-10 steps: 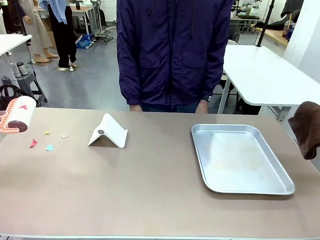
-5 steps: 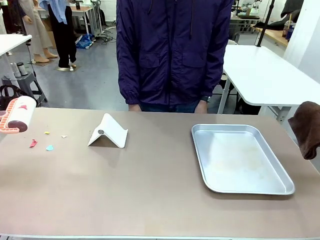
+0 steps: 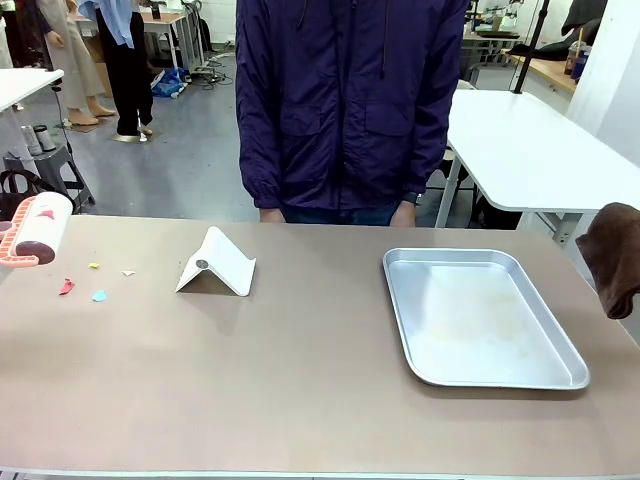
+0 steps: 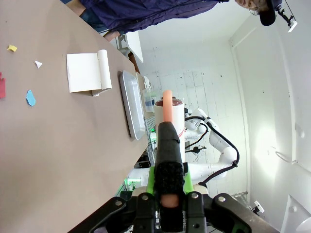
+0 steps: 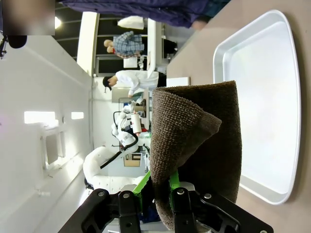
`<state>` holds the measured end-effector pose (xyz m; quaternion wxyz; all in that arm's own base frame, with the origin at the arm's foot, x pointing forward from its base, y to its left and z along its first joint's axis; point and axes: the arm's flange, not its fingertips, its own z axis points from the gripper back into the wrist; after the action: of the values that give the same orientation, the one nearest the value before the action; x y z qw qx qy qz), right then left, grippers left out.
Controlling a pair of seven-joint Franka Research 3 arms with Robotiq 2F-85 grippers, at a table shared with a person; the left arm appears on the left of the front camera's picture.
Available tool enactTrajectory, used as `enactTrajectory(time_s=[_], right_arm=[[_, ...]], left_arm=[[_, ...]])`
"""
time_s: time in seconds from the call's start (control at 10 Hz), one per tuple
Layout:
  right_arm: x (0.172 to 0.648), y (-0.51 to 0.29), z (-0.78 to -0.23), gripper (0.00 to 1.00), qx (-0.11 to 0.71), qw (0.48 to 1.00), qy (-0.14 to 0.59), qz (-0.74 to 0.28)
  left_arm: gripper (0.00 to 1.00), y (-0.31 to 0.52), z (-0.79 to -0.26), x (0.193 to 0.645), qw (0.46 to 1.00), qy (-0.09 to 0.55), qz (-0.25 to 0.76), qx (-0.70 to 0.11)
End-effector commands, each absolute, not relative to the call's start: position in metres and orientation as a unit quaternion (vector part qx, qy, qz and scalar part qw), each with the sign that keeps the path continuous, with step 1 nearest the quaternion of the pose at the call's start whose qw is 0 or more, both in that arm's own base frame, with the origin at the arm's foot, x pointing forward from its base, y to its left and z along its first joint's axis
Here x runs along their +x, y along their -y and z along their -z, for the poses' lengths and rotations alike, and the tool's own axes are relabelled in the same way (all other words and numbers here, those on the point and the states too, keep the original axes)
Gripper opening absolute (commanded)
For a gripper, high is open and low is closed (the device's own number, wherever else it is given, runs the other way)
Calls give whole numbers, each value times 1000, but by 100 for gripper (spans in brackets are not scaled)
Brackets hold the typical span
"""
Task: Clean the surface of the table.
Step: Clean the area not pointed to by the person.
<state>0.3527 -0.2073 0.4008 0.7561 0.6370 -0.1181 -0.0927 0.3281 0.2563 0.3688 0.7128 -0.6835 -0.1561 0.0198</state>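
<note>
Littering table (image 3: 300, 380) L edge: scraps (image 3: 99, 295)

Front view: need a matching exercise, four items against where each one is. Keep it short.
Items:
1. shiny rectangular metal tray
2. white folded plastic stand
3. dark brown woven cloth
4. small coloured paper scraps

Places:
A. hanging at the picture's right edge
B. far left of the brownish-tan table, near the pink-handled lint roller
C. right half of the table
D. left of centre, toward the far side

Pairs: 1-C, 2-D, 3-A, 4-B
</note>
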Motion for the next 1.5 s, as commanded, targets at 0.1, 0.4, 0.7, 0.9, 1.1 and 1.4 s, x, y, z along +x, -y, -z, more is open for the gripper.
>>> enactTrajectory(time_s=[0.1, 0.4, 0.7, 0.9, 1.1, 1.4], right_arm=[[352, 207, -404, 13, 643, 750, 120, 102], [352, 207, -404, 13, 643, 750, 120, 102], [352, 207, -404, 13, 643, 750, 120, 102], [352, 207, -404, 13, 643, 750, 120, 102], [352, 207, -404, 13, 643, 750, 120, 102], [352, 207, -404, 13, 643, 750, 120, 102]], left_arm=[[0, -257, -372, 325, 709, 159, -9, -687], [0, -257, -372, 325, 709, 159, -9, -687], [0, -257, -372, 325, 709, 159, -9, -687], [0, -257, -372, 325, 709, 159, -9, -687], [0, -257, -372, 325, 709, 159, -9, -687], [0, -257, -372, 325, 709, 159, -9, -687]])
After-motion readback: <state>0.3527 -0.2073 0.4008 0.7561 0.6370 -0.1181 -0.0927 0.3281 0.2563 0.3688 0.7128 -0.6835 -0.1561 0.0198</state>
